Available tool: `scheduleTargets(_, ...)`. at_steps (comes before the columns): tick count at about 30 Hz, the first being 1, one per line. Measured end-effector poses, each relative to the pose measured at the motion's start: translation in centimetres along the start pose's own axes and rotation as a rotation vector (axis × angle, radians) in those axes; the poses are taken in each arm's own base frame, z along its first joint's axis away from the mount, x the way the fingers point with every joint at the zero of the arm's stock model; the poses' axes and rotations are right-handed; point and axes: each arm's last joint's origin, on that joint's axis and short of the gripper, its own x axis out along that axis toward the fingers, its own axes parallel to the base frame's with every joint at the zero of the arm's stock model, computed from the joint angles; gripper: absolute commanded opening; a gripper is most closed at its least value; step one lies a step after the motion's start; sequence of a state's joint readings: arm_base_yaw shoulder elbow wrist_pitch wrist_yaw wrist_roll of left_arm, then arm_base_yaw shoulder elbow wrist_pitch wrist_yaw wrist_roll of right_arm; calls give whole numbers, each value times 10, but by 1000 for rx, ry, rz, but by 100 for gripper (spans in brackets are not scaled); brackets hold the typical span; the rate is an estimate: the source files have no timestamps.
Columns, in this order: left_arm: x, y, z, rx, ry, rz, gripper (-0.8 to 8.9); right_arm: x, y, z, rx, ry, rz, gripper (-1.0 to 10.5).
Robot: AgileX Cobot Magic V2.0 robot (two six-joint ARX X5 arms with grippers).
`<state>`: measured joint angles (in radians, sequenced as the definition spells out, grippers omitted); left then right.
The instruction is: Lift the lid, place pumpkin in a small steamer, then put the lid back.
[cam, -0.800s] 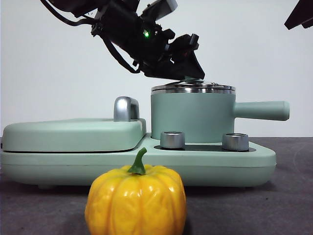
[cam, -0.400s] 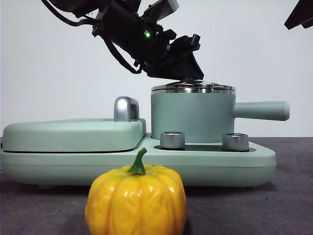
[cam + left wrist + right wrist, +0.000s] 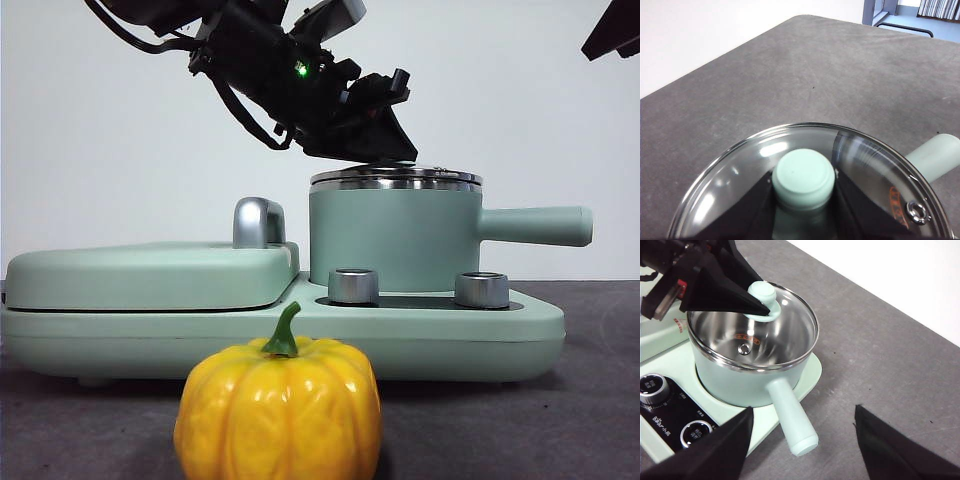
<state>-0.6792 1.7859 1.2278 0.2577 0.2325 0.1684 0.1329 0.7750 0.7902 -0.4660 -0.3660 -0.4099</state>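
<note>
A: Item one, left gripper (image 3: 803,200). We logged its jaws closed on the mint-green knob (image 3: 803,178) of the glass lid (image 3: 771,327), one black jaw on each flank of the knob.

B: Change against the two earlier front pictures?

A: Slight. We found the arm at the same height, its jaws now closed on the knob, and the lid's steel rim sitting as level as a second before. We could not tell from the front view whether the rim had left the small steamer (image 3: 395,240) or was resting on it.

B: So what did we make of that for the task?

A: We judged the lift as only just begun, at most: grip secured, lid not visibly clear of the pot.

B: Item two?

A: Pumpkin (image 3: 278,408), yellow-orange with a green stem, standing on the table well below and in front of the left gripper, untouched, outside the steamer.

B: Item three?

A: Right gripper (image 3: 805,440), jaws spread wide and holding nothing, waiting above and well apart from the steamer's long handle (image 3: 791,419). We judged it the likely one for the pumpkin.

B: Other fittings?

A: The flat mint-green grill cover (image 3: 150,272) with its chrome handle (image 3: 256,222), beside the pot; two steel dials (image 3: 352,285) below it.
</note>
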Motion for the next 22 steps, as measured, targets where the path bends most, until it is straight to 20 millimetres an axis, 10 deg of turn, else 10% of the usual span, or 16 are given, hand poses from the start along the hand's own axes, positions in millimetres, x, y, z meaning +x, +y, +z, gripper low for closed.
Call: scheduleTargets(22,-60,-2,55,3,-87,117,7,0,0,0,0,0,0,321)
